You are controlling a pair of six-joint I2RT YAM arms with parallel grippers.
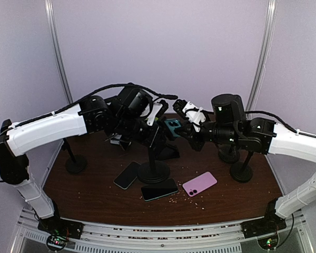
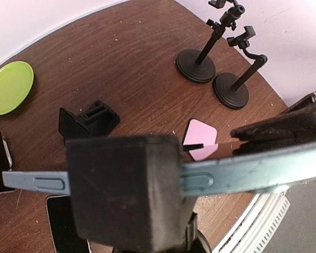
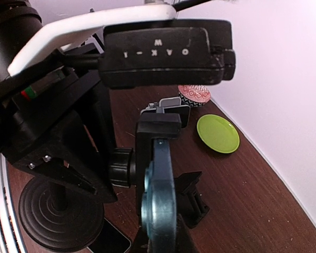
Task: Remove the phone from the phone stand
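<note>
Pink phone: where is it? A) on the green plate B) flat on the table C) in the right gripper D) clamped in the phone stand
B: the pink phone lies flat on the table, near the base of the phone stand, with nothing gripping it.

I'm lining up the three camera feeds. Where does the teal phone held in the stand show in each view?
Top external: the teal phone sits at centre, between the two arms' wrists, mostly hidden.
Left wrist: the phone is edge-on, a grey-blue strip across the lower half.
Right wrist: the phone is edge-on and upright at bottom centre.
Shared landmark: the phone stand, whose clamp holds the phone in both wrist views.
</note>
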